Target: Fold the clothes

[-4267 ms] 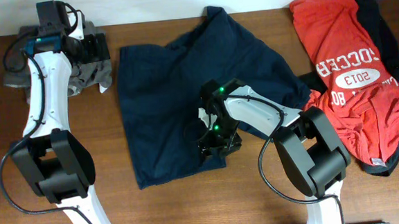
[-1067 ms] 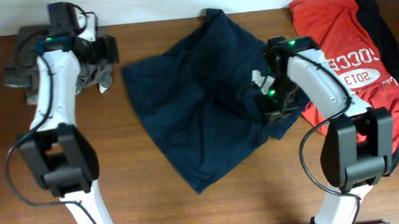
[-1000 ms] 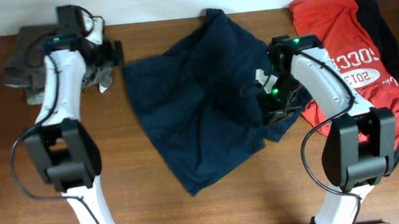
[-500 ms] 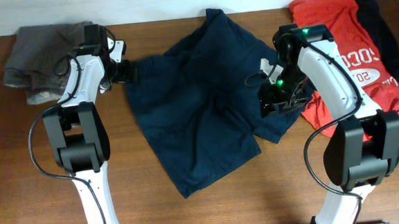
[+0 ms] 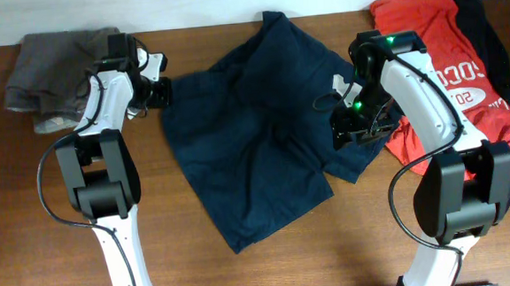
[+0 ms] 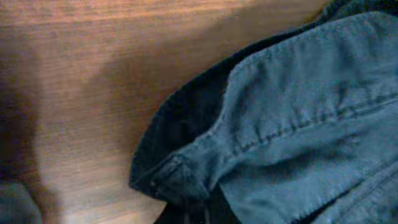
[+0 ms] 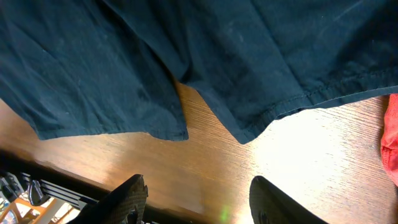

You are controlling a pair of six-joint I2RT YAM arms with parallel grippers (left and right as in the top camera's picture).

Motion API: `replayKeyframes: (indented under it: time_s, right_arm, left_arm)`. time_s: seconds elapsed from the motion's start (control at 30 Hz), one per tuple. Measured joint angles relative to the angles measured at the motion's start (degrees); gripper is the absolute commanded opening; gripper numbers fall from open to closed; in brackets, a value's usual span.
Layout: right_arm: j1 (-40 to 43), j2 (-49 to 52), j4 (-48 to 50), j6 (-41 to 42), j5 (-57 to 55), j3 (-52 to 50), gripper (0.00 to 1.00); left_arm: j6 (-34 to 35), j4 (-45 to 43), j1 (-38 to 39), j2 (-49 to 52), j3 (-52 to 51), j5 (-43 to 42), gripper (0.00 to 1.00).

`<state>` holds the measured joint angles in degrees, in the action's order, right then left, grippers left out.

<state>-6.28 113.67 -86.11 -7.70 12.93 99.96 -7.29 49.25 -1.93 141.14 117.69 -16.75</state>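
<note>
Since the navy shorts (image 5: pixel 254 134) lie spread on the table (image 5: pixel 403 240) between the two arms, each gripper has its own edge to work from. The left gripper (image 5: pixel 157 91) sits at the shorts' upper-left corner, and the cloth runs away from it toward the middle of the table and the right arm. The left wrist view is filled by that stitched corner resting on bare wood. None of the left gripper's own parts show clearly there, but it is nearly closed; I cannot tell whether it touches the fabric.

The right gripper (image 5: pixel 354 130) hovers over the opposite side, above the hem of the right-hand leg. Its fingers (image 7: pixel 132 198) stand wide apart and empty over bare wood just beyond two hem corners, so the cloth lies ahead of them, not between them.

The shorts' long axis seems to run diagonally, from the far edge down to the near-left point, though the waistband is hard to pick out in the dark fabric. Each arm looks nearest to one side of that spread.

Beside the right arm a red jersey (image 5: pixel 438 87) lies over a black garment (image 5: pixel 495 35), which is partly cut off at the frame edge. A grey-brown garment (image 5: pixel 51 67) sits bunched at the far left.
</note>
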Motion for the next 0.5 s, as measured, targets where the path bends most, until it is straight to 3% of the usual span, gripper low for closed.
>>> replayKeyframes:
  time_s: [0.17,0.3,0.5]
  right_arm:
    - [0.0,0.0,0.1,0.0,0.5,0.0,0.58]
    - [0.0,0.0,0.7,0.3,1.1,0.0,0.58]
    - [0.0,0.0,3.5,0.5,3.2,0.0,0.58]
  left_arm:
    - [0.2,9.9,0.0,0.4,6.7,-0.4,0.01]
    - [1.5,23.5,0.0,0.4,17.4,2.3,0.01]
    - [3.3,41.3,-0.1,-0.5,24.4,7.1,0.01]
